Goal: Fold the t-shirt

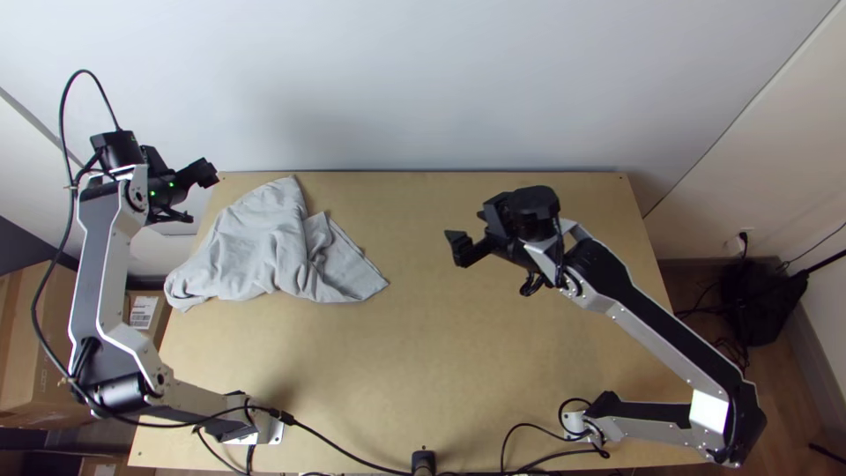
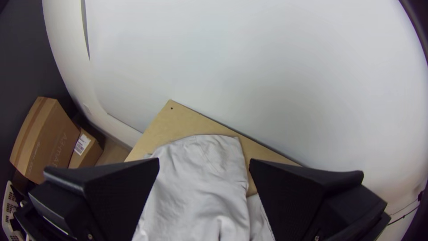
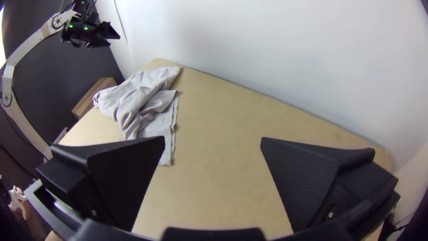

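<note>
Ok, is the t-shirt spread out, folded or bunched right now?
Bunched: the t-shirt lies in uneven creases, one part overlapping another, with a flatter corner sticking out.

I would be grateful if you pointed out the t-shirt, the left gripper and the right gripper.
T-shirt (image 1: 260, 251): top view, on the bunched middle.
Left gripper (image 2: 203, 161): left wrist view, midway between open jaws.
Right gripper (image 3: 213, 138): right wrist view, midway between open jaws.
</note>
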